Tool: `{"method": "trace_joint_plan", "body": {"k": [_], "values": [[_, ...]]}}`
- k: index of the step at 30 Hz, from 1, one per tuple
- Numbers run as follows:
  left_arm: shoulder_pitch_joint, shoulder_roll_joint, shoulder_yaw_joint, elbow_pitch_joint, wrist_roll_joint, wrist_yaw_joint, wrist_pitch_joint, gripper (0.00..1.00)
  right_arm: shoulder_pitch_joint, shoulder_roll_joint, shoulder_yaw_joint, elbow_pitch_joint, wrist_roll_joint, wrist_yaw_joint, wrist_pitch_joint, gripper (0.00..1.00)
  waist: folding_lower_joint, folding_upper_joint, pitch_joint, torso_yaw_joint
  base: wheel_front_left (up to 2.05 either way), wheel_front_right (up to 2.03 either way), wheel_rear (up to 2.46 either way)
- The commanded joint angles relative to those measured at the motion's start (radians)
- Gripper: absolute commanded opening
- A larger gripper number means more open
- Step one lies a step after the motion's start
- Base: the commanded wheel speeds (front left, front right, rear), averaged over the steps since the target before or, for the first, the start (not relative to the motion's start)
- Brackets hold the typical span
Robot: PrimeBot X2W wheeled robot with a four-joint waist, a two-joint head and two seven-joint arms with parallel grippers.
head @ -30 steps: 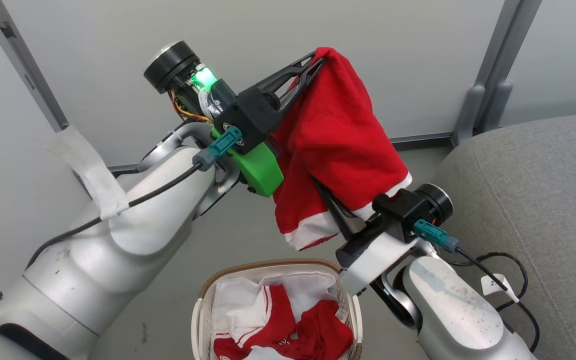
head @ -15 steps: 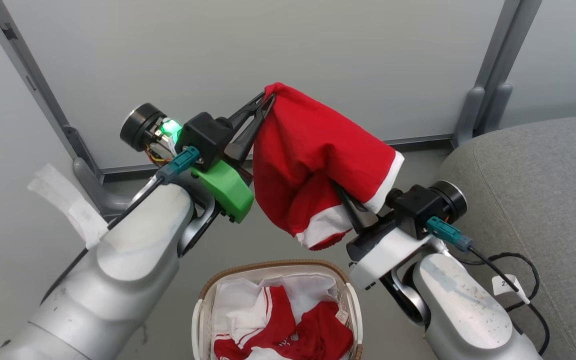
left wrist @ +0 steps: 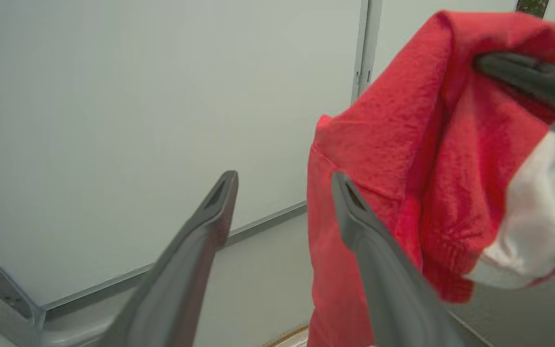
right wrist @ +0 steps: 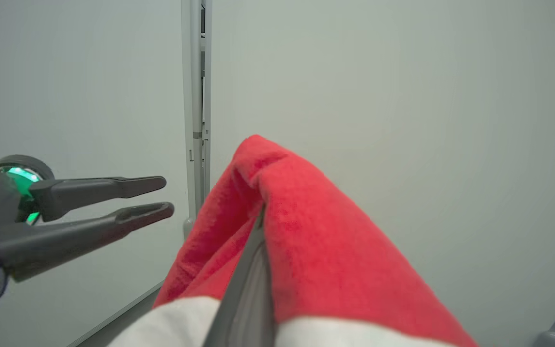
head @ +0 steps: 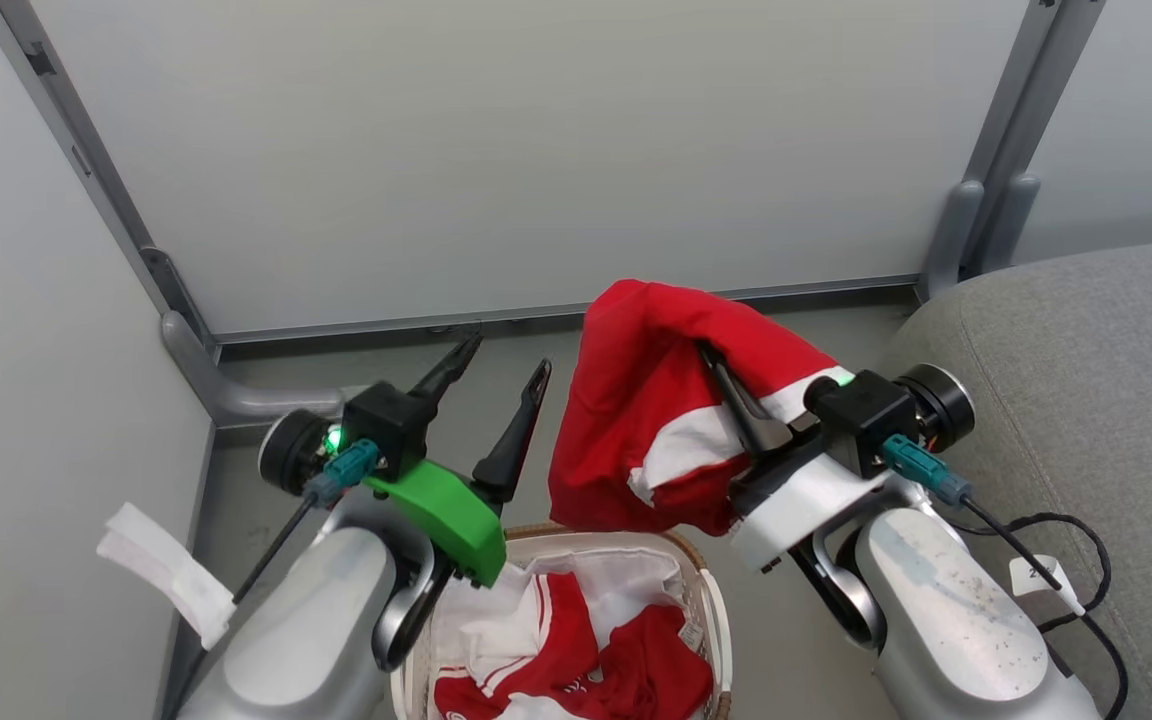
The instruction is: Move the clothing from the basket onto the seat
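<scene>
Two arms: L pincer (head: 506, 354) spread, R pincer (head: 714, 362) pinches clothing (head: 626, 400); head view: basket (head: 719, 625) below.

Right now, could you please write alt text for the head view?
The right gripper is shut on a red garment held above the basket, which holds more red clothing. The left gripper is open and empty beside it; the grey seat lies to the right.
</scene>
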Motion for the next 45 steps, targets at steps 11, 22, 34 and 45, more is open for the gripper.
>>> {"method": "trace_joint_plan", "body": {"k": [11, 22, 34, 45], "values": [[0.194, -0.046, 0.088, -0.004, 0.068, 0.0, 0.001, 1.0, 0.042, -0.029, -0.046, 0.001, -0.033, -0.001, -0.005, 0.0, 0.0, 0.0, 0.007, -0.001, 0.0, 0.0, 0.0], [0.236, -0.079, 0.104, -0.027, 0.103, 0.0, 0.001, 1.0, 0.027, -0.043, -0.075, 0.005, -0.06, -0.001, -0.005, 0.0, 0.0, 0.0, 0.049, -0.066, 0.0, 0.0, 0.0], [0.188, -0.087, 0.091, -0.06, 0.144, 0.0, 0.001, 1.0, -0.006, -0.067, -0.142, -0.028, -0.084, -0.001, -0.005, 0.0, 0.0, 0.0, 0.16, -0.284, 0.0, 0.0, 0.0], [0.131, -0.065, 0.058, -0.055, 0.166, 0.0, 0.001, 1.0, 0.011, -0.037, -0.21, -0.052, -0.116, -0.001, -0.005, 0.0, 0.0, 0.0, 0.247, -0.402, 0.0, 0.0, 0.0]]}}
